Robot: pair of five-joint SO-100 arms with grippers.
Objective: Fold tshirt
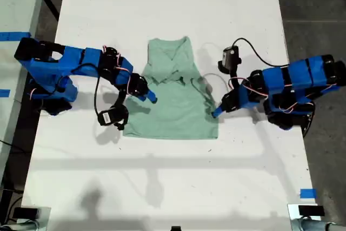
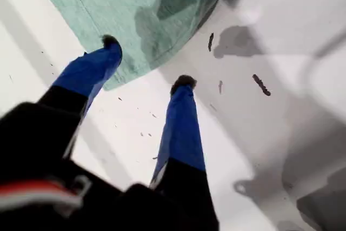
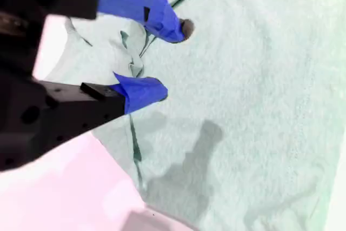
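Exterior view: one plain pale mint-green short-sleeved cloth tshirt (image 1: pixel 173 101) lies flat near the middle of the white table (image 1: pixel 162 4). Its collar is toward the top of the view, and both sleeves look tucked inward. Two blue arms, one at each side of the view. My second gripper (image 1: pixel 152 98) is over the cloth near the edge at the exterior view's left. My first gripper (image 1: pixel 214 113) is at the lower corner at the exterior view's right.

First wrist view: my first gripper's jaws are spread and hold nothing. One tip is on the hem edge, the other on bare table just beside the corner.

Second wrist view: my second gripper's jaws are spread over the shirt body beside a wrinkled seam. No cloth is pinched between them.

Handling (judgement): light, limp and wrinkly. It will sag and drag rather than hold its shape, and a shallow pinch may slip. Best holds are the hem corners or a doubled seam edge, with both sides lifted together.

Count: tshirt 1, arms 2, grippers 2.
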